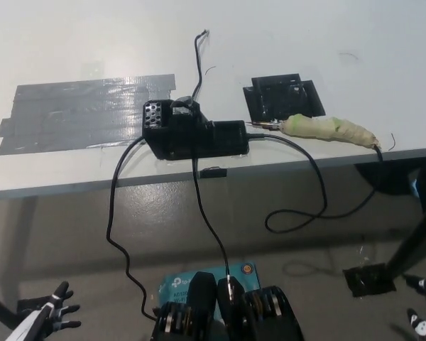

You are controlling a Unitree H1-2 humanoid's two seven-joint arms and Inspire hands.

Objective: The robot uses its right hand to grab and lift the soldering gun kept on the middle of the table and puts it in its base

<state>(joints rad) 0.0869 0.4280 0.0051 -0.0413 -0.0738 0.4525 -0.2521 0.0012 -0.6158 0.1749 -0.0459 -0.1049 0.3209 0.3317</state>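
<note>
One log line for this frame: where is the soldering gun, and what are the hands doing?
soldering gun with pale taped handle: lying on table, tip near black base | white left hand: low, open, idle | black right hand: open, partly in view at lower right | grasp: not started

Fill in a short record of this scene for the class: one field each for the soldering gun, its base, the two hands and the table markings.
soldering gun: lying on the table near its front edge, right of the base, handle wrapped in pale tape
base: black, at table middle, cables trailing off the edge
left hand: white, open, low at lower left
right hand: open, partly in view at lower right
grey tape patch: left of base
black tape patch: behind the gun
</note>
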